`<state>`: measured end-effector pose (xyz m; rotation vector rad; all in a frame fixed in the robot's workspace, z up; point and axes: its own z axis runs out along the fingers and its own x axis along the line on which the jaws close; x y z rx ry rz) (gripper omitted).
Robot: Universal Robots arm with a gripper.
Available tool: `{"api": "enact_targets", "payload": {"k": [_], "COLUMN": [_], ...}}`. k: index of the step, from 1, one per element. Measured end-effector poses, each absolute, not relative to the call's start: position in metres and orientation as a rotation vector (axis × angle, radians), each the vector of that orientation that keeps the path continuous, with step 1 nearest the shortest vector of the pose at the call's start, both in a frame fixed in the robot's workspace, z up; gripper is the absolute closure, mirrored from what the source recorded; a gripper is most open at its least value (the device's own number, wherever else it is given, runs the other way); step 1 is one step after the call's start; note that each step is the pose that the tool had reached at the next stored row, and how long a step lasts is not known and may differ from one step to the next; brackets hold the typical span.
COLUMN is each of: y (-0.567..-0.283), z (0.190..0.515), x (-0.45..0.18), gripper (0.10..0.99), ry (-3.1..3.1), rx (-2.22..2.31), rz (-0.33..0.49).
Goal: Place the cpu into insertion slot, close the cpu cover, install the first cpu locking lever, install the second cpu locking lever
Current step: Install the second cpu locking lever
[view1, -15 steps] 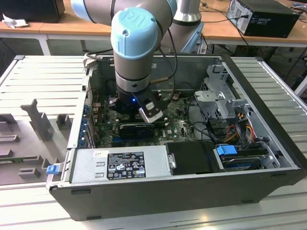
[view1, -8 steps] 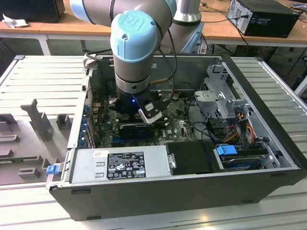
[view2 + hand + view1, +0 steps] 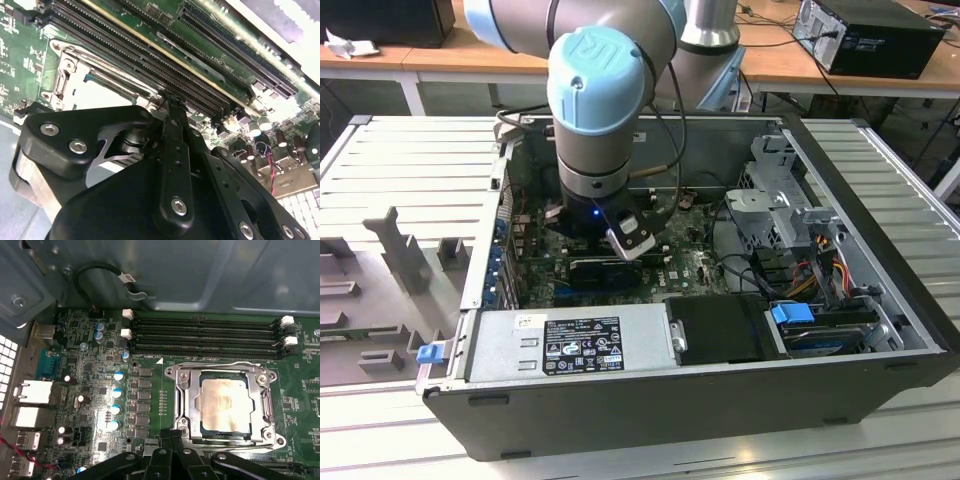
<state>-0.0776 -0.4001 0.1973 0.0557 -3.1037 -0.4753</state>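
In the first wrist view the cpu (image 3: 225, 405) lies flat in the insertion slot (image 3: 170, 372), its pale metal face up. The cpu cover (image 3: 187, 400) is down around it, framing the chip through its window. A thin wire lever (image 3: 220, 363) runs along the socket's side nearest the memory slots. My gripper (image 3: 173, 434) is shut, its tips together at the socket's opposite edge, with nothing seen between them. In the second wrist view one black finger (image 3: 172, 120) points down beside the socket frame (image 3: 62, 82). The arm's wrist (image 3: 598, 130) reaches down into the open computer case.
Long black memory slots (image 3: 205, 337) lie just beyond the socket. Capacitors (image 3: 117, 400) and rear ports (image 3: 30, 405) stand on the board's other side. The case wall (image 3: 720, 400), power supply (image 3: 570, 345), drive cage (image 3: 780, 200) and loose cables (image 3: 820, 270) hem in the arm.
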Motion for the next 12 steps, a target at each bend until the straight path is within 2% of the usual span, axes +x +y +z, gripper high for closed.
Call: {"api": "enact_targets", "payload": {"k": [12], "y": [-0.400], "z": [0.225], "x": [-0.078], "gripper": [0.980], "ry": [-3.104], "rx": [0.055], "rz": [-0.472]}}
